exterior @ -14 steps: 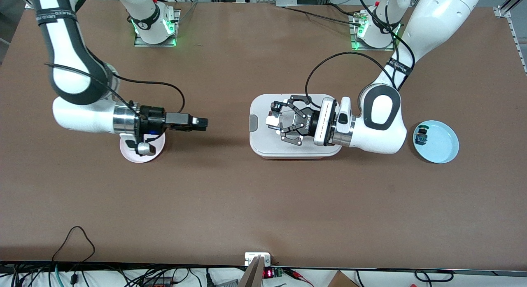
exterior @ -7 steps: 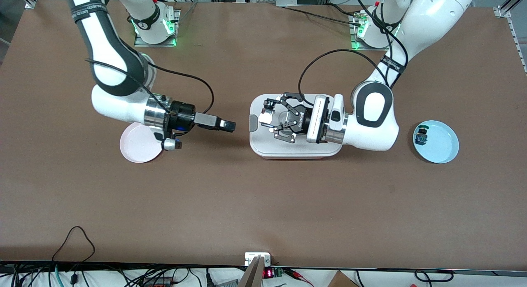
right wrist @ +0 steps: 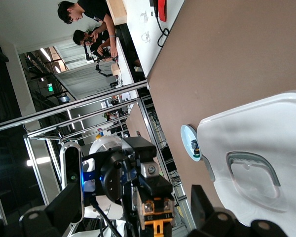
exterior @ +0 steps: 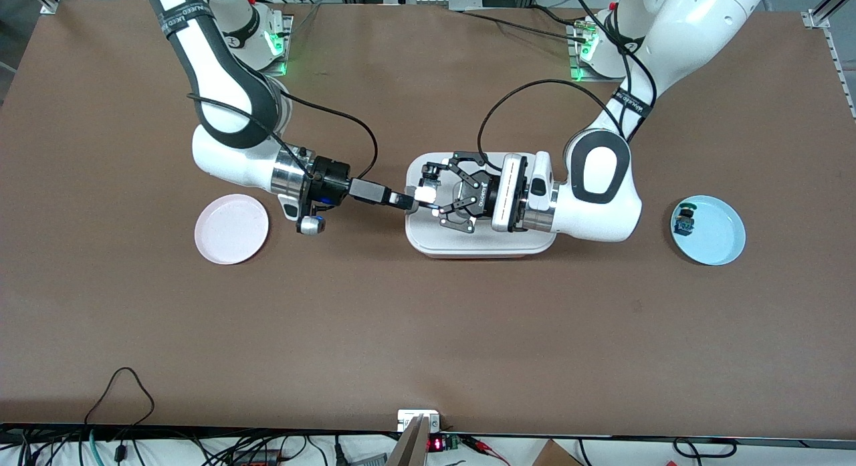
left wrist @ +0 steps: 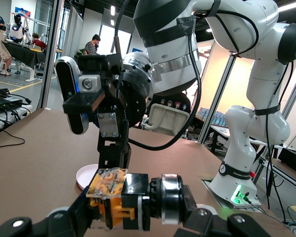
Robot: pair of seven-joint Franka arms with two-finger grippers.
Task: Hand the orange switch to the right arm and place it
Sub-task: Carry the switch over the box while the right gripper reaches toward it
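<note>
Clamped in the left gripper (exterior: 428, 197) over the white lidded box (exterior: 478, 245), with the orange switch (left wrist: 111, 197) lying end-on at three o'clock from the right gripper (exterior: 400, 200), spread wide, nearly touching, ready to close.

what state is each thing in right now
left gripper: jaws shut on the orange switch, over the white lidded box
right gripper: jaws open, at the switch
white lidded box: closed
pink plate: empty
blue plate: holds a blue-green capped switch
</note>
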